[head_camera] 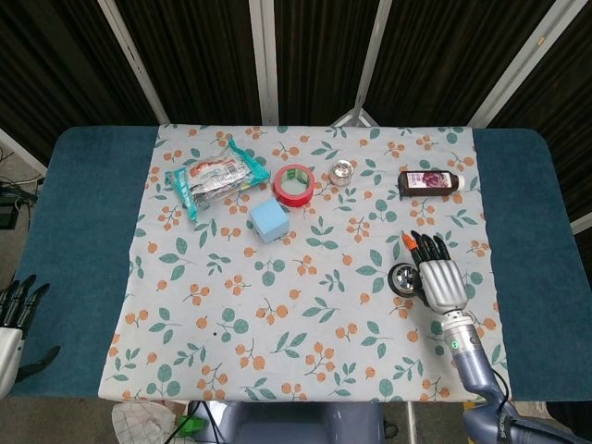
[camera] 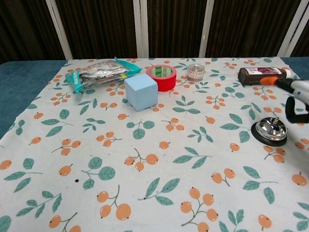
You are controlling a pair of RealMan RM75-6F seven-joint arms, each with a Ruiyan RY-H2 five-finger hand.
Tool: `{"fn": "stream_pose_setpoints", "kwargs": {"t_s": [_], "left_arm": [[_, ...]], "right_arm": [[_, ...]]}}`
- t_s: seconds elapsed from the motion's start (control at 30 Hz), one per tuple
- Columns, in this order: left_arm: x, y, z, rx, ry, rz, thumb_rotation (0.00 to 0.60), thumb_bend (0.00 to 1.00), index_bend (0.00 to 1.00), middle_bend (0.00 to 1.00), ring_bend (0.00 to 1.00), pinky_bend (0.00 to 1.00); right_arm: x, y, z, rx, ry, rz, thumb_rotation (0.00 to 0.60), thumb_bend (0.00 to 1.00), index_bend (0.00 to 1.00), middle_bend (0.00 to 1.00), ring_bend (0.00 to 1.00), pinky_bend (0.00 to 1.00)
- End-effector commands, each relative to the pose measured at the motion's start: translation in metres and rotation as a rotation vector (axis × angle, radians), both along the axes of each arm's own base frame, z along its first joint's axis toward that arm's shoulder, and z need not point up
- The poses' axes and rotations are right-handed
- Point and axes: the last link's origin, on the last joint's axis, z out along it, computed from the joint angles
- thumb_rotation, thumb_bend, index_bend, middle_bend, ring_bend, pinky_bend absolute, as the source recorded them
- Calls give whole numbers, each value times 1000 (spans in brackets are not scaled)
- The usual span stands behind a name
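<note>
From my chest camera I see the right hand (camera: pixel 295 96) at the frame's right edge, lifted clear above the call bell (camera: pixel 270 130) — its fingers apart, holding nothing, one fingertip orange. The bell sits on the floral cloth (camera: pixel 145 193). Farther back lie the brown bottle (camera: pixel 263 75), a small jar (camera: pixel 196 71), the red tape roll (camera: pixel 161 77), a blue cube (camera: pixel 141 92) and a snack packet (camera: pixel 101 72).
</note>
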Motion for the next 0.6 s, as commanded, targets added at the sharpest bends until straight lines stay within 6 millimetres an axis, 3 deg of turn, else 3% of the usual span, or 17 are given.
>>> {"fn": "stream_pose_setpoints", "kwargs": {"t_s": [0.03, 0.3, 0.43, 0.6], "left_arm": [[0, 0, 0, 0, -2, 0, 600, 268, 115, 5, 0, 90], [1, -2, -1, -8, -2, -5, 600, 268, 115, 5, 0, 90], [1, -2, 0, -7, -7, -6, 600, 268, 114, 4, 0, 90], [0, -4, 3, -7, -16, -9, 600, 268, 115, 4, 0, 90]], "right_arm": [[13, 9, 49, -94, -101, 54, 600, 1000, 31, 0, 0, 0], [11, 62, 107, -130, -41, 40, 600, 1000, 31, 0, 0, 0], [4, 95, 119, -111, 2, 30, 600, 986, 30, 0, 0, 0], [-13, 122, 123, -75, 113, 13, 600, 874, 31, 0, 0, 0]]}}
